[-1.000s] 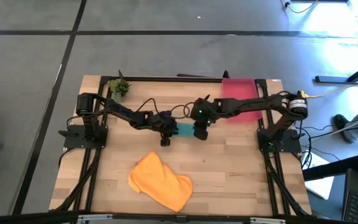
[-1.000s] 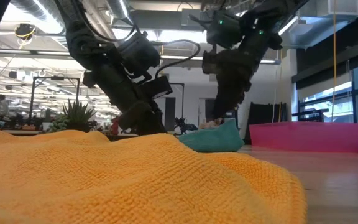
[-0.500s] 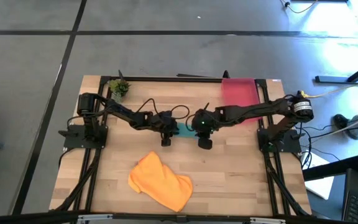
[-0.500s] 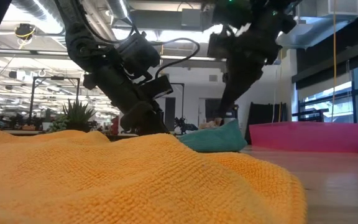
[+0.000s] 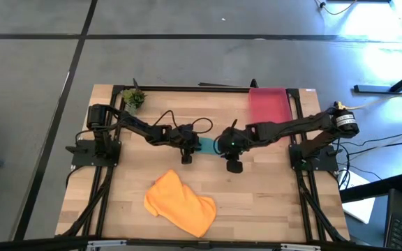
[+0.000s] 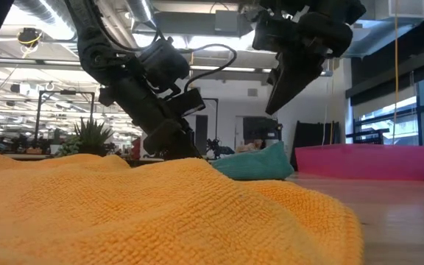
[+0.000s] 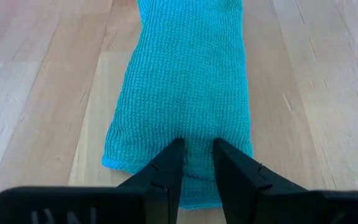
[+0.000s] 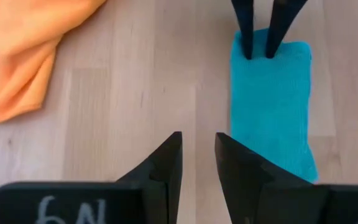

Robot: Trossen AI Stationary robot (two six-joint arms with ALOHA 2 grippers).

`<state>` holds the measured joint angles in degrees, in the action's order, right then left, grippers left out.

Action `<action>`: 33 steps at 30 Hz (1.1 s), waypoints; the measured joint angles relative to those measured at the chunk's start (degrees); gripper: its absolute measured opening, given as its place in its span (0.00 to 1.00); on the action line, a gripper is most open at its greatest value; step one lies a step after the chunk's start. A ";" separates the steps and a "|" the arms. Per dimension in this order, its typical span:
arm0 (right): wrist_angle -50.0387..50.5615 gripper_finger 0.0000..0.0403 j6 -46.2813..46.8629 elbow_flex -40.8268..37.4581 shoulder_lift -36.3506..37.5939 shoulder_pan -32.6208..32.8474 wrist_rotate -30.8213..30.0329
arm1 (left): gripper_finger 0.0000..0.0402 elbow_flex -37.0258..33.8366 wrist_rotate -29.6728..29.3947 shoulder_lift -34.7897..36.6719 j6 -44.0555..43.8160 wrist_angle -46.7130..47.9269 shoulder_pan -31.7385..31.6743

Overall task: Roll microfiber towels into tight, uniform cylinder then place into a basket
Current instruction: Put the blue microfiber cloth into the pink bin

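Observation:
The teal towel (image 5: 206, 146) lies as a short flat roll at mid-table, also plain in the left wrist view (image 7: 185, 74) and the right wrist view (image 8: 271, 106). My left gripper (image 7: 197, 146) stands on the roll's left end, fingers a narrow gap apart. My right gripper (image 5: 232, 164) hangs above the table just near of the roll's right end. Its fingers (image 8: 197, 140) are equally narrow, with bare wood between them. The orange towel (image 5: 180, 202) lies crumpled by the near edge. The red-pink basket (image 5: 267, 104) rests at the far right. My left gripper presses both fingertips (image 7: 174, 149) on top of the teal roll's left end (image 7: 197, 134), slanting down from the table's left and along the roll. Cloth shows in the gap with no bunching. The roll lies flat on the table.
A small green plant (image 5: 134, 99) stands at the far left corner. Bare wood lies between the orange towel and the roll, and right of the orange towel. In the low view the orange towel (image 6: 160, 213) fills the foreground and hides my left fingertips.
My right gripper has come off the teal roll's right end, rising and swinging toward the table's near edge and a little right, rolling slightly; its finger gap is unchanged. The teal roll has stayed put under my left gripper.

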<state>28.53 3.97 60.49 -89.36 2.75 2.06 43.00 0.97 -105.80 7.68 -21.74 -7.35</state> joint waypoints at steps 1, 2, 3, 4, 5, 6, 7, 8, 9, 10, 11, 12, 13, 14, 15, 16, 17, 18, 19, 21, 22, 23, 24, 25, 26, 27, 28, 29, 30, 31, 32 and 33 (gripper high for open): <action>0.01 0.24 -0.06 0.00 0.00 0.21 -0.71 | 0.21 0.00 0.00 0.00 0.02 -0.02 0.00; -0.01 0.24 -0.20 0.00 0.00 0.32 -1.20 | 0.21 0.01 0.00 0.00 0.02 -0.03 0.00; -0.02 0.24 -0.38 0.00 0.00 0.35 -1.71 | 0.21 0.02 0.00 0.00 0.01 -0.08 0.00; 0.01 0.24 -0.70 0.00 0.00 0.35 -2.10 | 0.21 0.02 0.00 0.00 0.01 -0.12 0.00; 0.01 0.24 -0.96 0.00 0.00 0.35 -2.42 | 0.21 0.02 0.00 0.00 0.01 -0.14 0.00; 0.01 0.24 -1.11 0.00 0.00 0.35 -2.67 | 0.21 0.02 0.00 0.02 0.02 -0.16 0.00; -0.02 0.24 -1.26 0.00 0.00 0.35 -2.71 | 0.21 0.02 0.00 0.02 0.02 -0.17 0.00; -0.04 0.24 -1.25 0.00 0.00 0.35 -2.73 | 0.21 0.02 0.00 0.05 0.02 -0.17 0.00; -0.14 0.24 -1.25 0.00 0.00 0.35 -2.71 | 0.21 0.04 0.00 0.07 0.02 -0.17 0.00; -0.35 0.24 -1.21 0.00 0.00 0.35 -2.71 | 0.21 0.06 0.00 0.07 0.02 -0.17 0.00; -0.45 0.24 -1.11 0.02 0.00 0.35 -2.71 | 0.21 0.08 0.00 0.07 0.02 -0.19 0.00; -0.44 0.24 -1.04 0.02 0.00 0.35 -2.70 | 0.21 0.09 0.00 0.09 0.02 -0.19 0.00; -0.43 0.24 -1.03 0.02 0.00 0.35 -2.68 | 0.21 0.09 0.00 0.09 0.02 -0.20 0.00; -0.43 0.24 -1.03 0.02 0.00 0.35 -2.68 | 0.21 0.09 -0.01 0.11 0.02 -0.20 0.00; -0.43 0.24 -1.02 0.02 0.00 0.35 -2.66 | 0.21 0.09 -0.02 0.11 0.02 -0.20 0.00; -0.43 0.24 -1.01 0.02 0.00 0.35 -2.64 | 0.21 0.09 -0.02 0.11 0.02 -0.20 0.00; -0.43 0.24 -1.01 0.02 0.00 0.35 -2.46 | 0.21 0.09 -0.02 0.11 0.02 -0.20 0.00; -0.44 0.24 -1.03 0.02 0.00 0.35 -1.76 | 0.21 0.09 -0.02 0.11 0.02 -0.20 0.00; -0.48 0.24 -1.08 0.02 0.00 0.33 -0.89 | 0.21 0.09 -0.02 0.11 0.02 -0.20 0.00; -1.11 0.24 -1.08 0.02 0.00 0.35 0.92 | 0.21 0.09 -0.02 0.11 0.01 -0.20 0.00; -1.31 0.24 -1.18 0.07 0.00 0.35 1.61 | 0.21 0.09 -0.02 0.11 0.02 -0.20 0.00; -1.29 0.24 -1.25 0.09 0.00 0.35 2.47 | 0.21 0.11 -0.02 0.11 0.02 -0.21 0.00; -1.24 0.24 -1.26 0.09 0.00 0.35 3.29 | 0.21 0.11 -0.02 0.11 0.02 -0.22 0.00; -1.22 0.24 -1.30 0.09 0.00 0.35 4.14 | 0.21 0.11 -0.02 0.11 0.02 -0.22 0.00; -1.24 0.24 -1.36 0.09 0.00 0.35 4.44 | 0.21 0.13 -0.02 0.13 0.02 -0.22 0.00; -1.26 0.24 -1.50 0.09 0.00 0.35 4.46 | 0.21 0.13 -0.02 0.13 0.02 -0.22 0.00; -1.31 0.24 -1.51 0.09 0.00 0.33 4.46 | 0.21 0.13 -0.02 0.13 0.02 -0.22 0.00; -1.37 0.24 -1.51 0.09 0.00 0.33 4.46 | 0.21 0.13 -0.02 0.13 0.02 -0.22 0.00; -1.39 0.24 -1.54 0.09 0.00 0.33 4.48 | 0.21 0.13 -0.02 0.15 0.02 -0.22 0.00; -1.36 0.24 -1.56 0.09 0.00 0.33 4.49 | 0.21 0.13 -0.02 0.16 0.02 -0.22 0.00; -1.28 0.24 -1.59 0.09 0.00 0.33 4.49 | 0.21 0.13 -0.02 0.16 0.02 -0.22 0.00; -1.13 0.24 -1.60 0.09 0.00 0.33 4.46 | 0.21 0.13 -0.02 0.18 0.02 -0.24 0.00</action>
<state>27.40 2.37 60.58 -89.36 3.07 6.52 43.13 0.95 -105.62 7.70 -21.97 -7.35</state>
